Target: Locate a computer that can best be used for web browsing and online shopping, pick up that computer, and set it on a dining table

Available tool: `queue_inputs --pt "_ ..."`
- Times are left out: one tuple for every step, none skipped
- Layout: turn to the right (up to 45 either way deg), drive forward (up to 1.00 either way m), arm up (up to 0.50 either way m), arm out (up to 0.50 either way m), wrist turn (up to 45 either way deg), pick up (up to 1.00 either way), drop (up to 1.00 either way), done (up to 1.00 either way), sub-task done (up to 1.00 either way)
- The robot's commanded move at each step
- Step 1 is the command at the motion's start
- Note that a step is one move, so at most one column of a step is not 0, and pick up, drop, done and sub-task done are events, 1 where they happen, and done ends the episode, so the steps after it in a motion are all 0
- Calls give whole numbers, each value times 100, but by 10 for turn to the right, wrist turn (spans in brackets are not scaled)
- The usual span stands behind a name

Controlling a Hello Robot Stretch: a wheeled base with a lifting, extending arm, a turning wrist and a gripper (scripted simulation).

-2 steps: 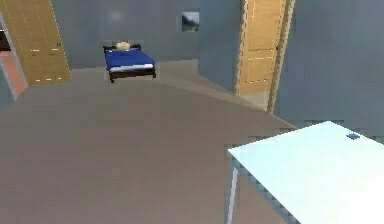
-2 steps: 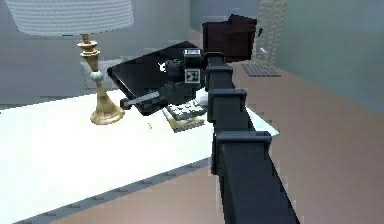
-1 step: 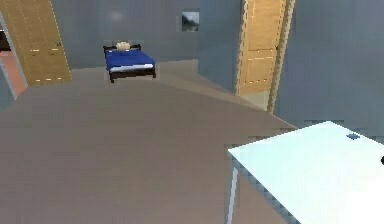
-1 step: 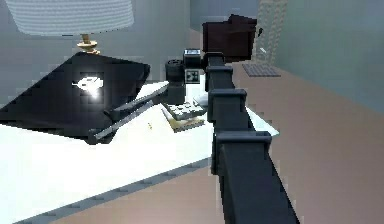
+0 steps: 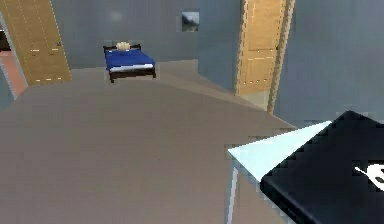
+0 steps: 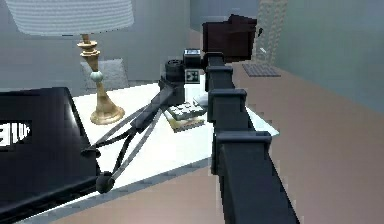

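White desk (image 6: pixel 160 150) carries the black laptop (image 6: pixel 35 140), flat at its left end, a lamp (image 6: pixel 95 75) just behind. By the laptop's right edge is the claw (image 6: pixel 97 167); whether it holds anything I can't tell. Best to settle squarely on that edge before lifting.

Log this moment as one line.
arm: out over white table | fingers: near closed black laptop | hold: cannot tell
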Motion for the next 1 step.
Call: queue_inputs --pt "0 0 0 -30 0 0 0 0 0"
